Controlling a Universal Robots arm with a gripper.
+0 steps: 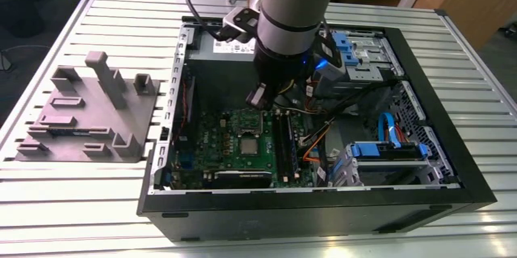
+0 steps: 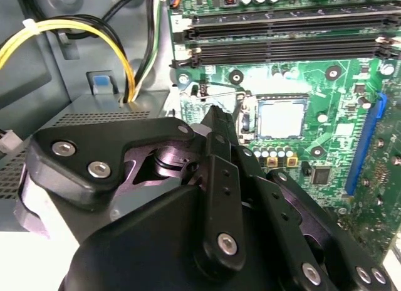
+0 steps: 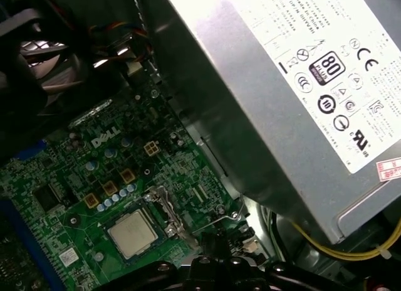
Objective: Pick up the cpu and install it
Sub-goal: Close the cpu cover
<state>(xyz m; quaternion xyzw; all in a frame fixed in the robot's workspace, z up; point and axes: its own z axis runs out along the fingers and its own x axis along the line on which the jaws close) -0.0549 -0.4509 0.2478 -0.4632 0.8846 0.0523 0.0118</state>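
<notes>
The square silvery-grey cpu with a pale rim [image 1: 249, 146] [image 2: 282, 118] [image 3: 133, 233] is lying flat in its socket near the middle of the green circuit board [image 1: 212, 143] [image 2: 341, 93] [image 3: 69, 178]. The board itself is sitting on the floor of the open black computer case [image 1: 323, 212]. A shiny metal socket frame [image 2: 245, 115] [image 3: 160, 206] is running along one edge of the chip, just beside it.

The black-linked gripper [image 1: 258, 97] [image 2: 216, 118] [image 3: 219, 244] is hanging over the board's edge beside the socket, close to the cpu but not touching it. In the second wrist view its fingers are looking pressed together into one narrow tip, with nothing between them.

Long black memory slots [image 1: 283, 137] [image 2: 288, 31] are running along the board on the socket's far side from the gripper in the second wrist view. The big grey metal box with a white label [image 1: 234, 49] [image 3: 282, 84] is standing next to the board, and yellow cables [image 2: 75, 27] [image 3: 338, 250] are curving out beside it.

The case is resting on a slatted aluminium table [image 1: 81, 209]. A grey moulded fixture block [image 1: 89, 119] is sitting outside the case, away from the board, on the exterior view's left.
</notes>
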